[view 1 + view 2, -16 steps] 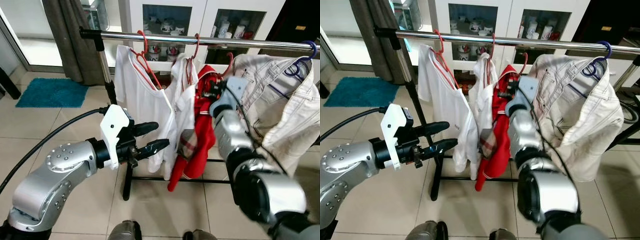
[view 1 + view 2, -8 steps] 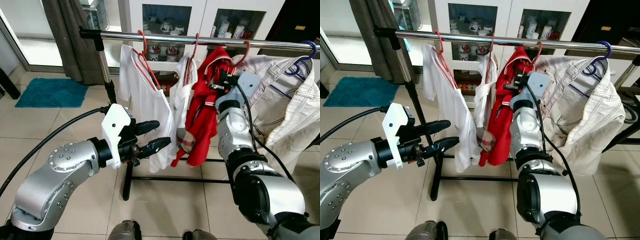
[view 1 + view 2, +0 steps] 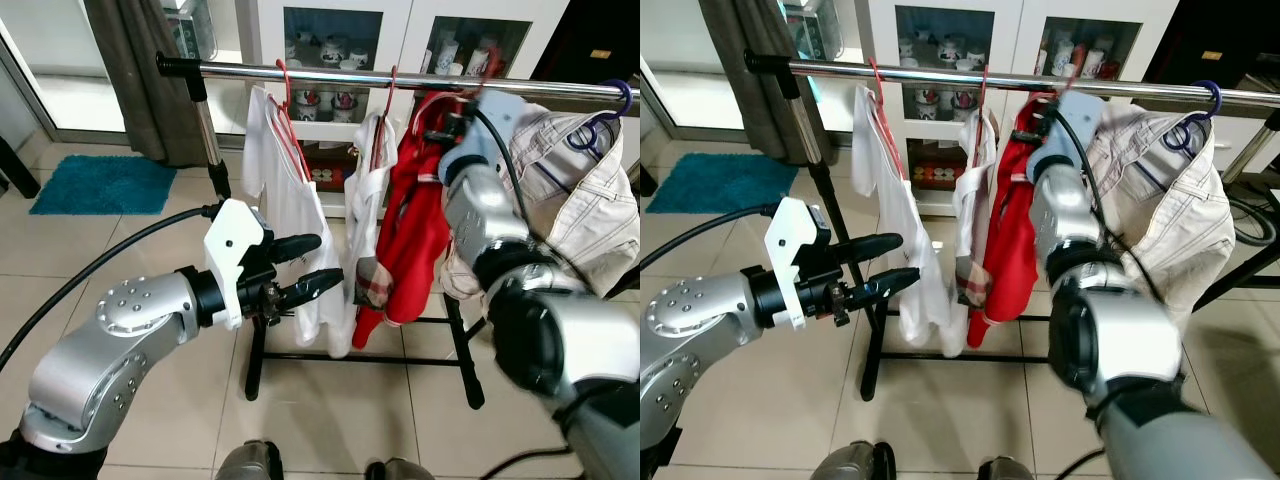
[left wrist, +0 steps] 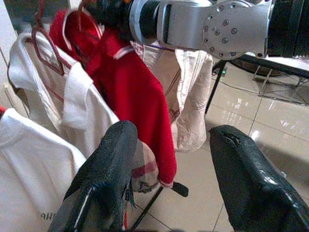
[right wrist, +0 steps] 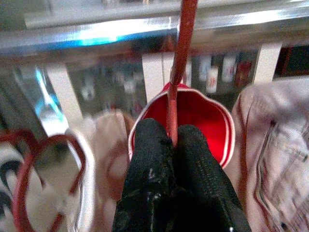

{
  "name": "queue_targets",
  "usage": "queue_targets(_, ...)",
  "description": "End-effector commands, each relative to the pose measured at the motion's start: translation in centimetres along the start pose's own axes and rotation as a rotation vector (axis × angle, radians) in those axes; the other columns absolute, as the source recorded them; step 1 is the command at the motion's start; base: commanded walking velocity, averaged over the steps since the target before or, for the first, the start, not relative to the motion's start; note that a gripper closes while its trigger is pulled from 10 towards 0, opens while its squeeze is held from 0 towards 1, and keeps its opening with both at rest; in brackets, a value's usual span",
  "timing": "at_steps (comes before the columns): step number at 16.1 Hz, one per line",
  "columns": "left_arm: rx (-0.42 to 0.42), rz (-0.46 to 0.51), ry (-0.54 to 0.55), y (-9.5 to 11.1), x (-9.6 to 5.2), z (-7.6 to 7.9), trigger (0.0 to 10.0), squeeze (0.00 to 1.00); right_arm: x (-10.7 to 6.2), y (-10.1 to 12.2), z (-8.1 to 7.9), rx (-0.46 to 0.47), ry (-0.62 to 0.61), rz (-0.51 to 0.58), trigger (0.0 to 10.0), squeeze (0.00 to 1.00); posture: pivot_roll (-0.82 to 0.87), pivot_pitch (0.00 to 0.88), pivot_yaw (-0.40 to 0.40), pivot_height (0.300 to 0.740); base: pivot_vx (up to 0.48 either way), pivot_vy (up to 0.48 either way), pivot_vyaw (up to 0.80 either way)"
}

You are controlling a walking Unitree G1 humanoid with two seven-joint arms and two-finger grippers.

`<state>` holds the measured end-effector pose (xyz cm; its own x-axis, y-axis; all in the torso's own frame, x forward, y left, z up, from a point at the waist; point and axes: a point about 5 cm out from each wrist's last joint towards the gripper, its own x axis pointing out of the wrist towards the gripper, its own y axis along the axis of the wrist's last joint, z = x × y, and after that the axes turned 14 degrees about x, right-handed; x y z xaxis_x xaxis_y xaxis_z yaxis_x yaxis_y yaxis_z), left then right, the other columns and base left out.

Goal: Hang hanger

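since earlier: right arm has risen; the red hanger and red garment have climbed from below the rail to its level, and the garment now hangs straighter.
left gripper: held out low, near the white shirts, fingers spread with nothing between them; well apart from the hanger and idle.
white shirts: two, already hung on red hangers at the rail's left part.
red garment: between the second white shirt and the beige jacket, carried on the red hanger.
right gripper: raised beside the rail, fingertips pressed together on the hanger's neck just above the collar.
key relation: the hanger's neck runs straight up out of the fingertips, and its upper part crosses in front of the rail; the rail lies crosswise to it, running left to right. whether the hook has caught over the rail cannot be told, as its tip is cut off.
nearer arm: right, by far.
next move, as a judgement: lift a little and bring the hook over the rail, then lower until it bears, and only then let go.
risk: letting go early would drop the garment.
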<state>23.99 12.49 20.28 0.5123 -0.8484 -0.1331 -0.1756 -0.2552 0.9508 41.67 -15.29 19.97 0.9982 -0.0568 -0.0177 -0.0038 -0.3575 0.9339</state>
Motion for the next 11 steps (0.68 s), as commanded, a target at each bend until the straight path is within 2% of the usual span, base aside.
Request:
queue_targets(1,0.01,0.005,-0.024,0.2,0.2,0.1,10.0,0.0,0.3,0.4,-0.2,-0.043,-0.016,-0.046,10.0,0.0,0.09,0.097,-0.031,0.74,0.0,0.0,0.0)
queue_targets(3,0.009,0.006,-0.029,0.3,0.3,0.2,10.0,0.0,0.0,-1.3,0.4,-0.072,-0.046,-0.186,10.0,0.0,0.1,0.102,-0.036,0.74,0.0,0.0,0.0)
queue_targets(6,0.005,0.0,-0.033,0.3,0.1,0.3,10.0,0.0,-0.4,-2.7,1.2,-0.087,-0.073,-0.281,10.0,0.0,0.1,0.105,-0.037,0.74,0.0,0.0,0.0)
queue_targets(8,0.004,-0.003,-0.034,0.2,0.1,0.3,10.0,0.0,-0.6,-3.3,1.4,-0.101,-0.076,-0.317,10.0,0.0,0.1,0.105,-0.036,0.74,0.0,0.0,0.0)
queue_targets(11,0.006,0.001,-0.036,0.3,0.2,0.2,10.0,0.0,-0.6,-3.1,1.8,-0.088,-0.098,-0.309,10.0,0.0,0.1,0.103,-0.027,0.74,0.0,0.0,0.0)
